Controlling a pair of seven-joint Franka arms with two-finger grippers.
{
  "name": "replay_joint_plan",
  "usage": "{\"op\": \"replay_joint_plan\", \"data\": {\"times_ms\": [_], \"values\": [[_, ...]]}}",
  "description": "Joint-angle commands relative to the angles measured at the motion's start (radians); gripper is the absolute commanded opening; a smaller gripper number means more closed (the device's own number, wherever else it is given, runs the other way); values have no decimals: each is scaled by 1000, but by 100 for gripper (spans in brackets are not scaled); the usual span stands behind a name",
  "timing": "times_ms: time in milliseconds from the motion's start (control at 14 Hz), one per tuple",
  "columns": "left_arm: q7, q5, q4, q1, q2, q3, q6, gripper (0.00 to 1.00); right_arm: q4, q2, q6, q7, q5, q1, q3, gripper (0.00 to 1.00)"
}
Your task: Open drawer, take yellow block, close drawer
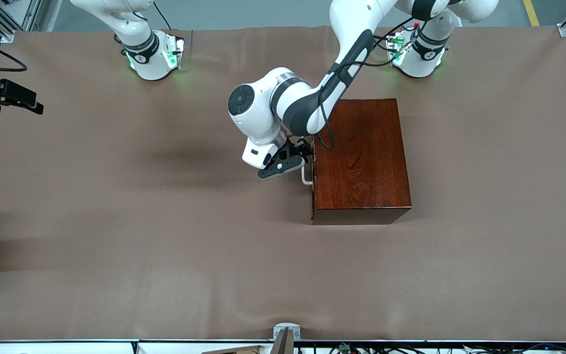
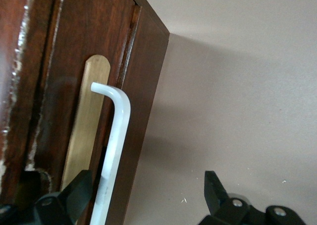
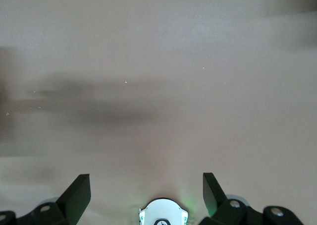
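The drawer's white loop handle [image 2: 115, 150] stands out from the dark front of the glossy reddish-brown wooden box [image 1: 361, 157], which sits toward the left arm's end of the table; the drawer looks fully shut, and the yellow block is not visible, presumably inside. The left gripper [image 2: 143, 197] has its fingers spread astride the handle, not yet clamped. It should close squarely on the bar, then pull straight out, level. The right gripper [image 3: 147, 195], fingers apart, waits above the brown table [image 3: 158, 86].
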Motion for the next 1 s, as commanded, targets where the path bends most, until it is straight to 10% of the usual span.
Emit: {"op": "replay_joint_plan", "data": {"times_ms": [0,929], "values": [[31,29,15,-5,16,4,-12,100,1,1,-8,-6,-8,-22,16,100],[-74,-17,25,-13,27,-10,150,100,1,1,-6,-6,-8,-20,16,100]]}}
